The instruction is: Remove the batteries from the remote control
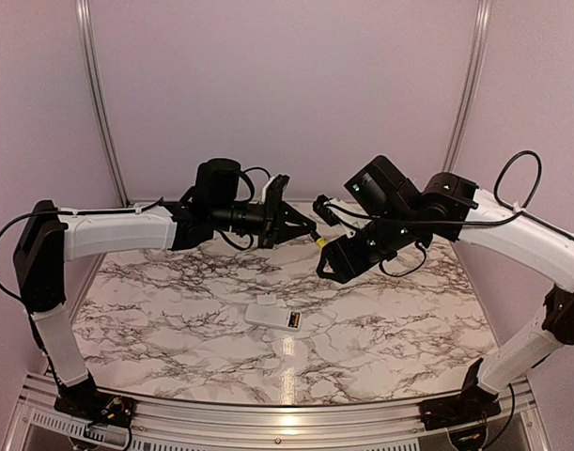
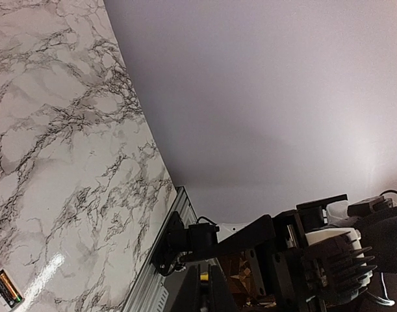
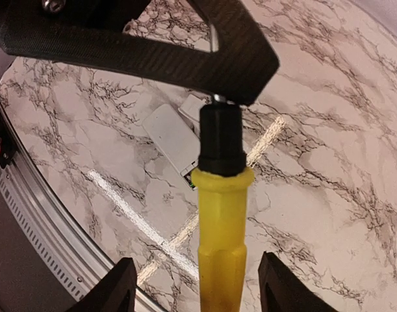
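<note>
The white remote control (image 1: 271,315) lies flat on the marble table, with a brassy battery (image 1: 293,320) showing in the recess at its right end. The left wrist view shows that battery (image 2: 6,288) at the bottom-left corner. In the right wrist view the remote (image 3: 171,135) lies below the tool. My left gripper (image 1: 305,228) is raised above the table and shut on the black tip of the yellow-handled tool (image 3: 221,221). My right gripper (image 3: 197,279) is open, with a finger on each side of the yellow handle and a gap at both sides.
Both arms meet in mid-air over the far middle of the marble table (image 1: 174,301). A metal rail (image 1: 268,418) runs along the near edge. Pale walls close off the back and sides.
</note>
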### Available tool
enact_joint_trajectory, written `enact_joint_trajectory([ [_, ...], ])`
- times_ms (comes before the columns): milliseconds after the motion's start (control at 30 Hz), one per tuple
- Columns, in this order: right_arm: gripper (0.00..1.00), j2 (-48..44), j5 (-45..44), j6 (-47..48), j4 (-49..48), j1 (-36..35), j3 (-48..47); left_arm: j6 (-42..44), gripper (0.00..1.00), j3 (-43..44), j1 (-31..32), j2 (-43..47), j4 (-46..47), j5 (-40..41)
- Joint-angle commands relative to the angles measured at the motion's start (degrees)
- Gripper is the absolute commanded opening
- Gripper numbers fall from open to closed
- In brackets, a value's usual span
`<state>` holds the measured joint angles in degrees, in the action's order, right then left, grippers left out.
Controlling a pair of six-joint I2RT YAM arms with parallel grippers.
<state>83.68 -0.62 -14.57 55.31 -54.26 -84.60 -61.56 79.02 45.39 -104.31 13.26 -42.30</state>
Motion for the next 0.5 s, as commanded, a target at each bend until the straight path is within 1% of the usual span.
enact_joint_trajectory([
  [0, 0.74, -1.53, -0.08, -4.08, -2.51, -0.37, -0.36, 0.59, 0.00, 1.91, 0.08, 1.58, 1.85, 2.73],
  [67, 0.85, -2.35, -3.60, -5.57, -1.60, 0.18, -1.56, 1.27, 0.00, 1.25, -0.32, 2.42, 0.84, 4.31],
  [167, 0.93, -2.90, -3.37, -6.16, -0.46, 2.24, -4.37, 1.64, 0.00, 0.23, -1.20, 3.58, 0.39, 5.71],
  [233, 0.94, -3.12, -2.03, -6.01, -0.13, 3.77, -5.57, 2.37, 0.00, -0.26, -1.45, 4.85, -1.30, 8.49],
  [300, 0.94, -3.60, -1.03, -6.25, -0.89, 5.08, -5.48, 4.52, 0.00, -1.77, -1.44, 6.75, -2.82, 13.39],
  [400, 0.94, -4.78, 3.13, -5.73, -2.86, 6.52, -4.39, 6.79, 0.00, -5.20, -1.50, 10.18, -1.17, 18.40],
  [467, 0.94, -5.55, 4.51, -5.24, -4.04, 6.70, -4.35, 8.73, 0.00, -6.05, -1.46, 11.74, -1.99, 20.73],
])
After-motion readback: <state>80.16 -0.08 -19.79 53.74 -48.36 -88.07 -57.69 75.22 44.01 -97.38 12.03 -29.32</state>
